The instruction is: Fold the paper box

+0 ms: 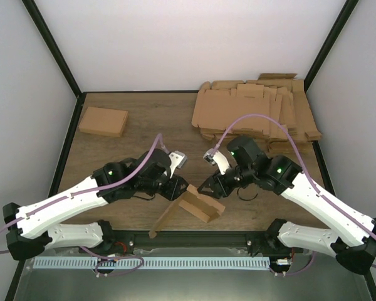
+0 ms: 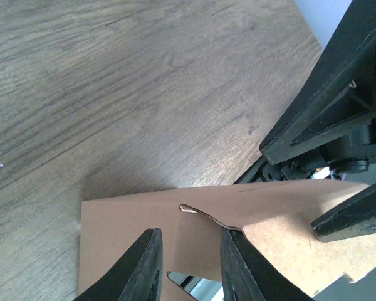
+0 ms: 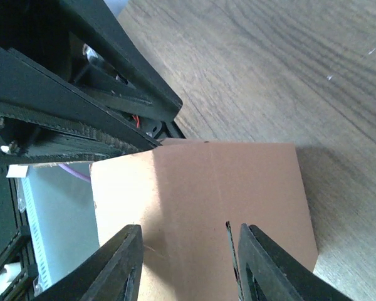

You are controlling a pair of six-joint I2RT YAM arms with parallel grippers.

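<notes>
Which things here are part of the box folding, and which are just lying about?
In the job: half-folded box at the near edge, with the left gripper and right gripper at it.
Lying about: stack of flat box blanks, far right; closed box, far left.

The left claw (image 1: 177, 188) and right claw (image 1: 203, 186) are crowding together over the paper box (image 1: 194, 210) at the near edge of the tabletop (image 1: 151, 120), leaving scant room between them, while bare wood is lying open behind, between the small closed box (image 1: 103, 121) far left and the flat cardboard stack (image 1: 257, 116) far right.
</notes>
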